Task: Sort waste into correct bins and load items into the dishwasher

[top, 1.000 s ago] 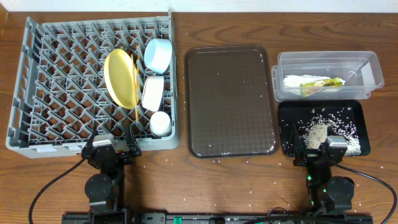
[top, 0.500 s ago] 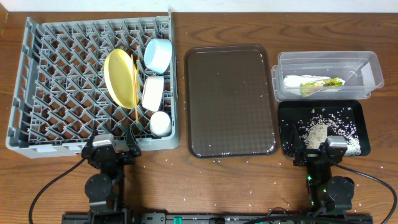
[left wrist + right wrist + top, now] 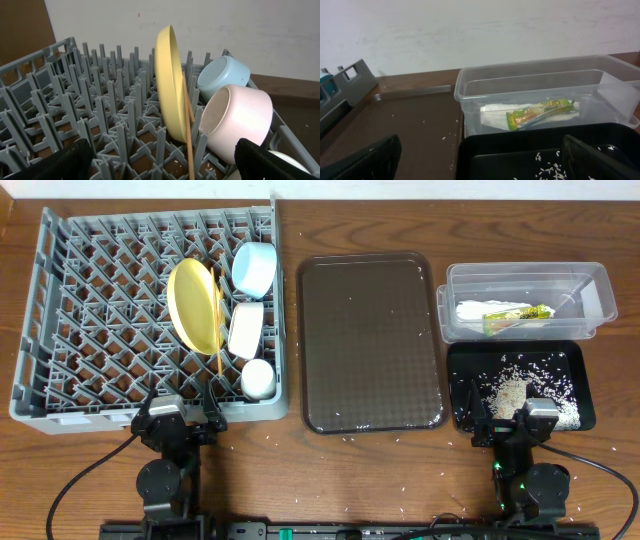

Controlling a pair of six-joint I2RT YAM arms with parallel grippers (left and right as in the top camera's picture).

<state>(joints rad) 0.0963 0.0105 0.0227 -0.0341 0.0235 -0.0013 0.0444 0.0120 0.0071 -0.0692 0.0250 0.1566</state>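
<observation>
The left gripper [image 3: 181,412] stood released, jaws spread wide and holding nothing, at the near edge of the grey dish rack [image 3: 90,300]. Farther in, in the right part of the rack, the yellow plate [image 3: 195,305] stood on edge between the pegs. The chopsticks [image 3: 218,330] leaned along the plate's right face. The light blue bowl [image 3: 254,268] lay on its side at the far right, and the white bowl [image 3: 246,330] lay just near of it. The white cup [image 3: 258,378] was the item closest to the gripper, to its far right. No item touched the fingers.

The right gripper [image 3: 507,418] was likewise released and empty, jaws fully spread, at the near edge of the black tray [image 3: 572,358]. The rice grains [image 3: 510,392] lay heaped in that tray just beyond the gripper. The clear tub [image 3: 520,272] stood directly on the far side of the black tray and held the snack wrapper [image 3: 518,317] and the white paper [image 3: 478,310], well apart from the gripper. The brown serving tray [image 3: 372,345] lay between the rack and the bins.
</observation>
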